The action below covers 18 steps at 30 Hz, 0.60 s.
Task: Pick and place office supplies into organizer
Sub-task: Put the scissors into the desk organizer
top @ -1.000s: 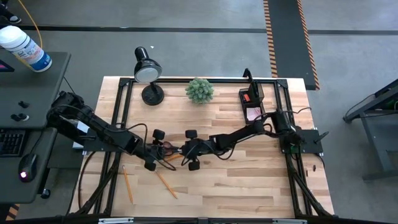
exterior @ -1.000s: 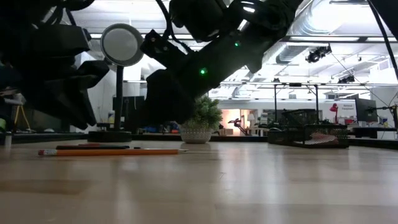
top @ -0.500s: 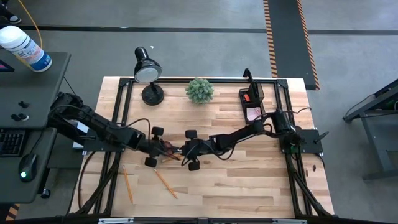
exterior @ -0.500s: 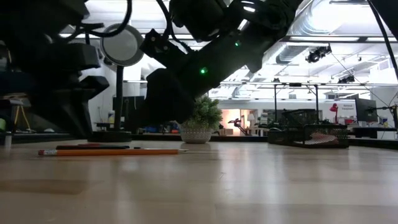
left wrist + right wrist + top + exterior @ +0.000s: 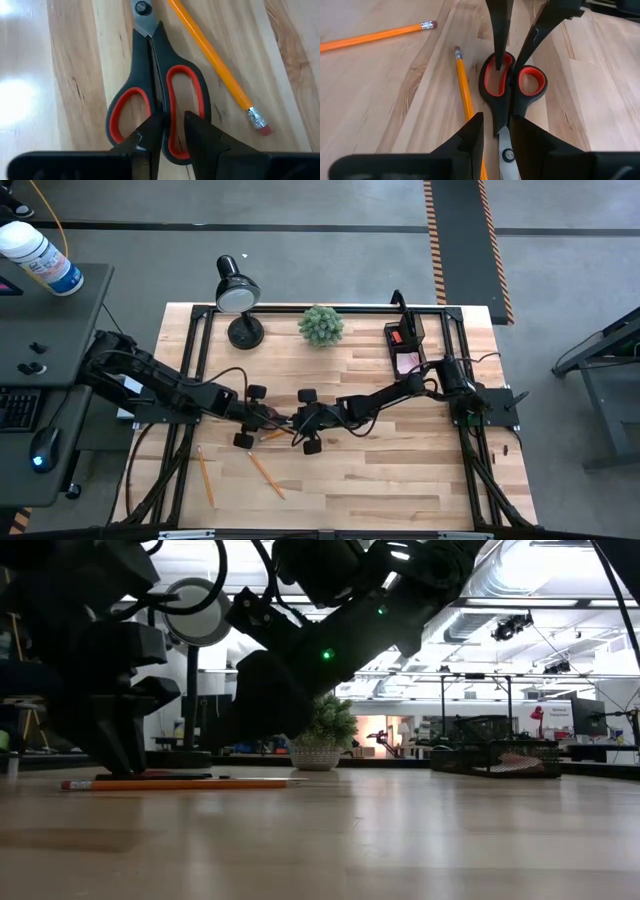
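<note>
The scissors (image 5: 272, 418), black with red-lined handle loops, lie flat mid-table between both grippers. My left gripper (image 5: 172, 122) has come down over the handle end, its fingers a narrow gap apart. One fingertip (image 5: 497, 64) reaches into a loop (image 5: 186, 97) and the other stands over the seam between the handles. My right gripper (image 5: 496, 122) is at the scissors' neck (image 5: 501, 131), by the pivot. An orange pencil (image 5: 215, 60) lies beside the scissors, and two more (image 5: 205, 477) (image 5: 267, 475) lie nearer the table's near edge. The black mesh organizer (image 5: 405, 345) stands at the far right. My left gripper: one fingertip is inside a handle loop (image 5: 492, 82), and I cannot tell whether it touches the rim. My right gripper hovers over the scissors' neck (image 5: 501, 131), just on the handle side of the pivot, its two fingers parted and holding nothing. It comes slanting down from the table's right. The scissors lie flat on the table.
A black desk lamp (image 5: 238, 300) and a small green plant (image 5: 321, 325) stand along the far edge. The organizer (image 5: 495, 758) holds a pink pad and a red piece. A pencil (image 5: 180, 784) lies close in front of the low camera. Bare wood shows right of centre.
My left gripper has moved toward the table's right, closer to the scissors, and has come down onto their handle end. The right gripper and the scissors have stayed where they were.
</note>
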Tool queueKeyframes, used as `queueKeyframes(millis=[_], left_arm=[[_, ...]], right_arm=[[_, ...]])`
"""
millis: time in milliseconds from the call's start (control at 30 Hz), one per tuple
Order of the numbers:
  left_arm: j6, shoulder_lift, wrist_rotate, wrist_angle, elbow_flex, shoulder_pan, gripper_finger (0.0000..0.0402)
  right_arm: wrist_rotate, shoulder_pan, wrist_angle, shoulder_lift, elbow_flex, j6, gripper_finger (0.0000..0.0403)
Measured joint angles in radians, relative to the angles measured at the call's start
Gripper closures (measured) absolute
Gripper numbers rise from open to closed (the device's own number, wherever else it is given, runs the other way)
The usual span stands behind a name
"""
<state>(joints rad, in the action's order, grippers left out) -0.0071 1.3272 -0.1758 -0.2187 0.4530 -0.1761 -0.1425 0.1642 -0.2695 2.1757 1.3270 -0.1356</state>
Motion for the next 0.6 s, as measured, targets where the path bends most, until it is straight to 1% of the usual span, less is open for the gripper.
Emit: queueKeyframes(millis=[367,467,600], left_arm=[[0.010,0.007,-0.031,0.020,0.000,0.000,0.0225],[0.011,0.008,-0.046,0.017,0.000,-0.001,0.0207],[0.023,0.008,-0.066,0.017,0.000,0.000,0.0196]], right_arm=[[0.000,0.000,0.000,0.000,0.000,0.000,0.0318],[0.000,0.000,0.000,0.000,0.000,0.000,0.0318],[0.000,0.000,0.000,0.000,0.000,0.000,0.0318]])
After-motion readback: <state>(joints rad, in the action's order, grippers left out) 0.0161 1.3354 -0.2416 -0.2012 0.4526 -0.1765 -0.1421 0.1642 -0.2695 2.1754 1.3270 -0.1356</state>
